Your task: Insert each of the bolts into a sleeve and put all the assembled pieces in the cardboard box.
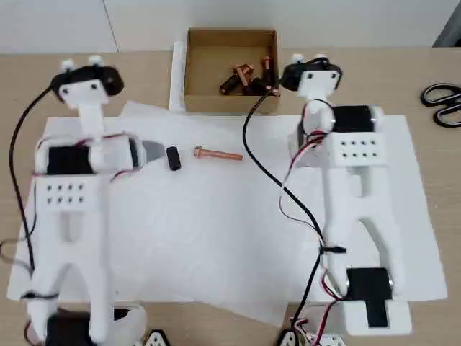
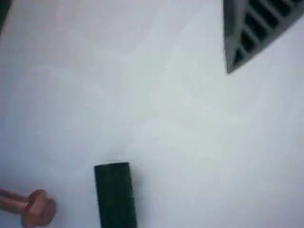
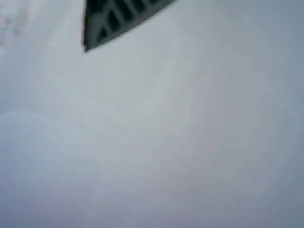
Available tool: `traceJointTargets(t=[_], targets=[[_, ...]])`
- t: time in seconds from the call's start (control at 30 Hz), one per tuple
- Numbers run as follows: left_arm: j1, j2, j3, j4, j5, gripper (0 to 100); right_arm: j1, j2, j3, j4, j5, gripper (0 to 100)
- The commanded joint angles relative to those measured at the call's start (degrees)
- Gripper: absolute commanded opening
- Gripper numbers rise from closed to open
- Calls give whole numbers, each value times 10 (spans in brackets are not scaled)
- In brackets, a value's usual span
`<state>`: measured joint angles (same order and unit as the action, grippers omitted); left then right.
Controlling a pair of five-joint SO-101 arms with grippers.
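The left gripper (image 1: 153, 151) hangs low over the white paper sheet (image 1: 216, 238); I cannot tell whether it is open or closed. Just beside it, on the side toward the right arm (image 1: 353, 166), the black sleeve (image 1: 173, 158) lies loose, its long axis pointing toward the box. Next comes the loose copper bolt (image 1: 217, 153), lying crosswise with its head toward the sleeve, near it but apart. The left arm (image 1: 68, 202) is nearer both. The right gripper (image 3: 121, 21) sits over bare paper, and its state is unreadable too. Farthest off, the cardboard box (image 1: 194, 72) holds several assembled pieces (image 1: 248, 78), clustered on the right arm's side.
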<state>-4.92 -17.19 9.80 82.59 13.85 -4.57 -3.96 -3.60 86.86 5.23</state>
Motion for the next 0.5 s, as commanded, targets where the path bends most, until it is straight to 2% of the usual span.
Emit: traceJointTargets(t=[0.0, 0.1, 0.27, 0.37, 0.47], targets=[[34, 79, -119, 4, 54, 298, 28, -56, -26, 24, 4, 243], [67, 129, -178, 9, 158, 298, 27, -70, -26, 45, 3, 243], [141, 173, -160, 25, 172, 298, 27, -75, -26, 74, 2, 243], [163, 183, -143, 18, 192, 298, 28, -75, -26, 84, 4, 243], [167, 205, -141, -7, 304, 299, 29, -75, -26, 84, 4, 243]])
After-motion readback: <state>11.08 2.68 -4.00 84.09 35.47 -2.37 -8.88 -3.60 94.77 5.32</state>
